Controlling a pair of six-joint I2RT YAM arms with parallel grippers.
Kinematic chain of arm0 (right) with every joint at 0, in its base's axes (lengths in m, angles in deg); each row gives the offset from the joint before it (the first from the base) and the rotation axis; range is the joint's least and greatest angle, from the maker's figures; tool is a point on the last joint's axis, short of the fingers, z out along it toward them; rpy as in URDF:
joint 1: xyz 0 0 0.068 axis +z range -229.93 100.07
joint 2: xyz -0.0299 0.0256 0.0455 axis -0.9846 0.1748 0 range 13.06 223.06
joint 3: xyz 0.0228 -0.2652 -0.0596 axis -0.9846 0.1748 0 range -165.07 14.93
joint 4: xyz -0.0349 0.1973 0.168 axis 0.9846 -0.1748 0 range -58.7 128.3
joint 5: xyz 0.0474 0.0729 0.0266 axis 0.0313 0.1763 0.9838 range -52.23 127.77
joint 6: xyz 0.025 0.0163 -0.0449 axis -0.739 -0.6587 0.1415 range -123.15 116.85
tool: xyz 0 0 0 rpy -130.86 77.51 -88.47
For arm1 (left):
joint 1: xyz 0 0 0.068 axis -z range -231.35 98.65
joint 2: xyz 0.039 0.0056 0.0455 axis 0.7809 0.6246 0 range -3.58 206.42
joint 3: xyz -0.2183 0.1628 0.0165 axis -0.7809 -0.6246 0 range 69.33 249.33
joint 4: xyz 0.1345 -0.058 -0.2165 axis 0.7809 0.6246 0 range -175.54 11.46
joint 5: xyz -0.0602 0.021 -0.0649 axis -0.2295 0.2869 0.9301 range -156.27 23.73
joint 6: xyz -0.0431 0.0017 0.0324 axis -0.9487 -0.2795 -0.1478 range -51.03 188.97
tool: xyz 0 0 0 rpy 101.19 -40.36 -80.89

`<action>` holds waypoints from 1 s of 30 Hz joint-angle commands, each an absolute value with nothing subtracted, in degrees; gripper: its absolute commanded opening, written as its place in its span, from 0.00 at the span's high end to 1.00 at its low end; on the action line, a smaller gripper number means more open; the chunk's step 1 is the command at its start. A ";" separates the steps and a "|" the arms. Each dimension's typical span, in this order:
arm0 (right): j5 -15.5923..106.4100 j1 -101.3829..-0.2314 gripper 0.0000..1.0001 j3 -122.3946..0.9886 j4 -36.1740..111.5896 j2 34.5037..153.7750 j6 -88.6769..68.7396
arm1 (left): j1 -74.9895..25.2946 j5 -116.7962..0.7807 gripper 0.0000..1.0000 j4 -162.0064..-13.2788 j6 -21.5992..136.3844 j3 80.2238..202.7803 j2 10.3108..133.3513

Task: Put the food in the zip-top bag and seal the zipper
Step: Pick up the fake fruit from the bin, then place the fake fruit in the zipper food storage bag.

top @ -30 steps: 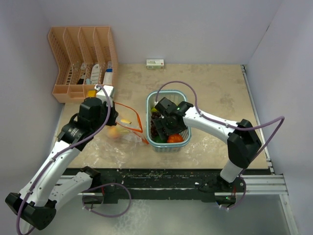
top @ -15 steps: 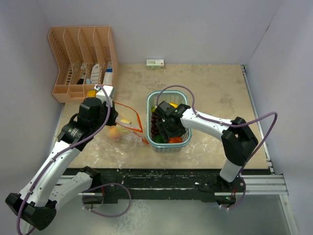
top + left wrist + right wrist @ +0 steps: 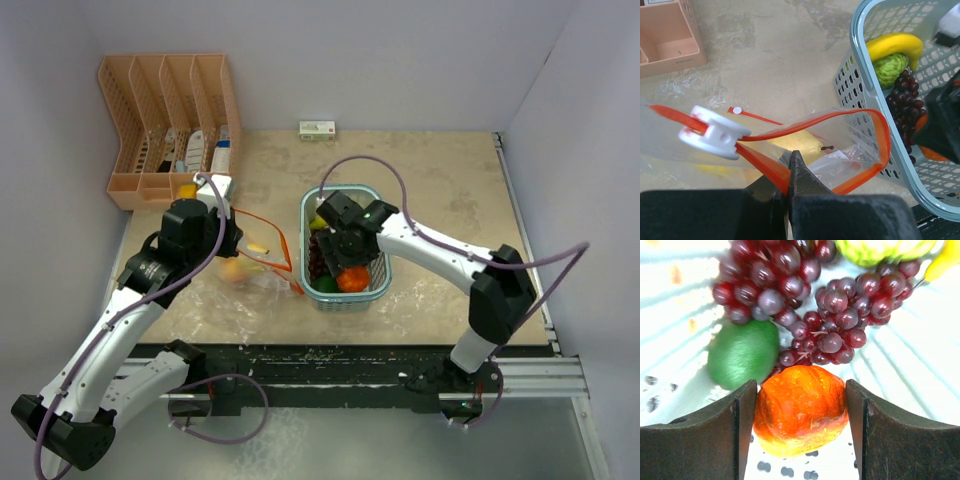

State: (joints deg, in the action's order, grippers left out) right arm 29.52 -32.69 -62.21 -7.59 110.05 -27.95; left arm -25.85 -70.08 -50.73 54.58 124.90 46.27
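From where I stand, the left gripper (image 3: 790, 161) is pinched right down on the orange-red zipper strip (image 3: 805, 121) of the crinkly clear zip-top bag (image 3: 847, 159). It holds the mouth up in a loop just beside the light blue mesh basket (image 3: 856, 65). A yellow round fruit (image 3: 801, 145) lies inside the bag, and a white plastic slider (image 3: 715, 132) sits along the strip. In the basket, the right gripper (image 3: 801, 390) is spread only to the width of the small glossy orange-red fruit (image 3: 800, 412), its fingers (image 3: 742, 435) set against both flanks. That fruit sits next to a green oval fruit (image 3: 742, 352) and the dark red grape bunch (image 3: 840, 315). I can't tell whether it is clear of the basket floor. It looks light, hard and shiny, so I'd expect it to slip. A hold across its widest middle seems right, since a pinch nearer the crown might squirt it loose. The bag is flimsy and would sag, so the stiffer strip is the sensible place to hold it.
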 commanded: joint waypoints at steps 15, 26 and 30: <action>55.92 -32.57 0.87 -62.63 28.08 87.51 -23.61 | -26.39 -61.37 1.00 -51.49 52.74 130.69 48.14; 63.35 -31.57 0.89 -64.46 37.45 95.13 -25.38 | -26.36 -60.06 1.00 -49.75 53.33 133.40 48.68; 64.07 -30.78 0.89 -65.72 38.98 97.55 -26.01 | -26.39 -59.79 1.00 -49.76 53.51 133.24 48.79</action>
State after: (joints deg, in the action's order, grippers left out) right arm 61.45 -31.75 -62.82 33.64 96.76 -25.35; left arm -25.89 -61.21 -48.02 53.53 130.96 48.78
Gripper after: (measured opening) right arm 0.655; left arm 0.003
